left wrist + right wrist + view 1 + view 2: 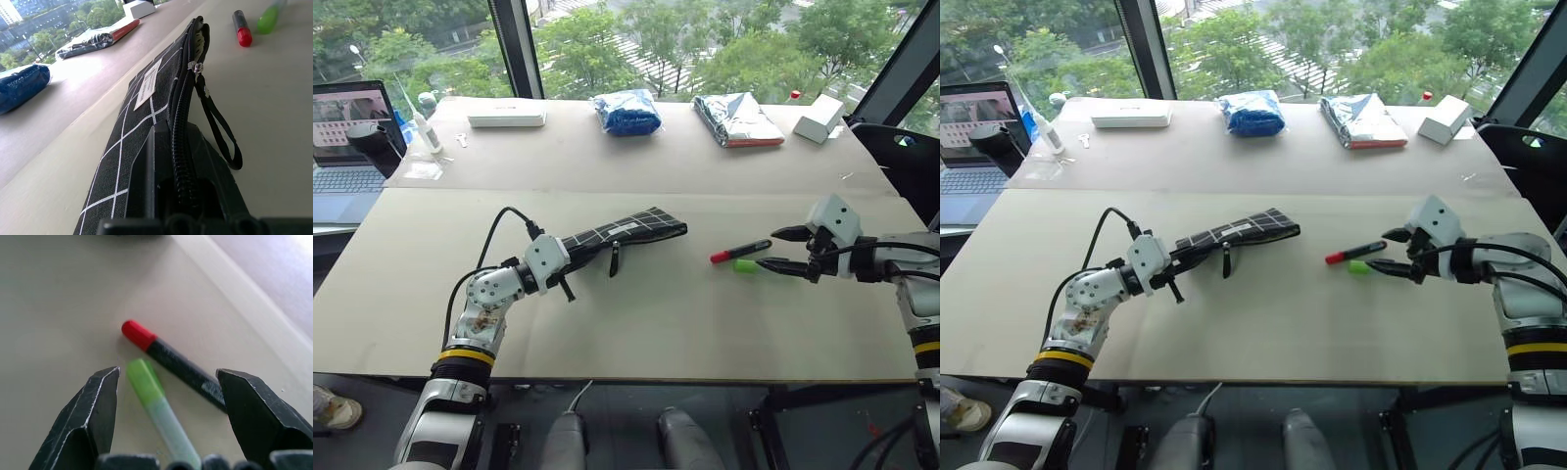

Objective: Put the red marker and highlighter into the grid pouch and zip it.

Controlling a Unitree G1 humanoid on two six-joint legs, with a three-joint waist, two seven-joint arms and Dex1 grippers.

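Grid pouch (625,231) left; red marker (740,251) behind highlighter (745,265), right.

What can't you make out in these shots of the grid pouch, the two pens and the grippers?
- Grid pouch: its held end is covered by the left gripper; the inside is hidden behind the zipper edge in the left wrist view.
- Pouch label: print too small to read.
- Highlighter: its pale end runs behind the right gripper base in the right wrist view.
- Red marker: its tail is hidden by one finger.

My tool (166,418): black. Pouch (617,233) black, white grid; marker (740,251) black, red cap; highlighter (159,406) light green; tabletop (656,313) beige
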